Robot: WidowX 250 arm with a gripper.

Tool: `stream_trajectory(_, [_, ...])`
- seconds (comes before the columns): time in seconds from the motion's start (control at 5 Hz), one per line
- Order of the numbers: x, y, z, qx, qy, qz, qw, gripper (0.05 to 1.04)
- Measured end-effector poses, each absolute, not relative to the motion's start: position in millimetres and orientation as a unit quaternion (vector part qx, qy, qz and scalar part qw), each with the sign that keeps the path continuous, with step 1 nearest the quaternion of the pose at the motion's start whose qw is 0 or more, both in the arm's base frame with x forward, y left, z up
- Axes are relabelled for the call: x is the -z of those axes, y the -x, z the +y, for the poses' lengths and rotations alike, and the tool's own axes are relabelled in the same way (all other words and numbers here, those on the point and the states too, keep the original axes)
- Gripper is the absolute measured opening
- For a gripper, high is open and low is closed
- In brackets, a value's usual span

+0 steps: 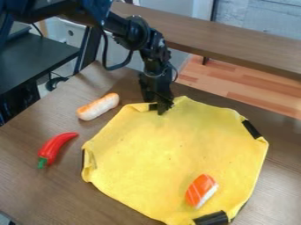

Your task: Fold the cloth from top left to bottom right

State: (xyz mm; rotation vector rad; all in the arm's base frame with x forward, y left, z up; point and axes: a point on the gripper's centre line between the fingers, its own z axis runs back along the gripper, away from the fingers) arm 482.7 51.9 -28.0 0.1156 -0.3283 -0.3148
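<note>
Fingers of the black gripper (159, 108) are pointing down at the yellow cloth's (170, 151) top edge, open or closed unclear. The cloth is lying spread on the brown table (117, 200), toy sushi (201, 190) resting lower right; a bread roll (98, 107) and red chili (56, 147) are lying left.

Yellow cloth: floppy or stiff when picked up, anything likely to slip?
The yellow cloth looks floppy: its rim curls over in places, so it will likely sag from a lifted edge. The toy sushi on it may slide off.
</note>
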Motion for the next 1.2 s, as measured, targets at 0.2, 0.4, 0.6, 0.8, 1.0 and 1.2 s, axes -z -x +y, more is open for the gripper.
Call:
stream_trajectory(0.2, [29, -483, 53, 0.152, -0.063, -0.166, 0.972, 0.375])
stream_trajectory(0.4, [31, -478, 47, 0.152, -0.047, -0.171, 0.972, 0.170])
stream_trajectory(0.6, [9, -467, 35, 0.146, -0.010, -0.183, 0.972, 0.072])
stream_trajectory(0.8, [-43, -452, 22, 0.151, 0.019, -0.231, 0.961, 0.060])
stream_trajectory(1.0, [-63, -418, -9, 0.208, 0.030, -0.258, 0.943, 0.059])
stream_trajectory(1.2, [-48, -376, -46, 0.292, 0.019, -0.249, 0.923, 0.059])
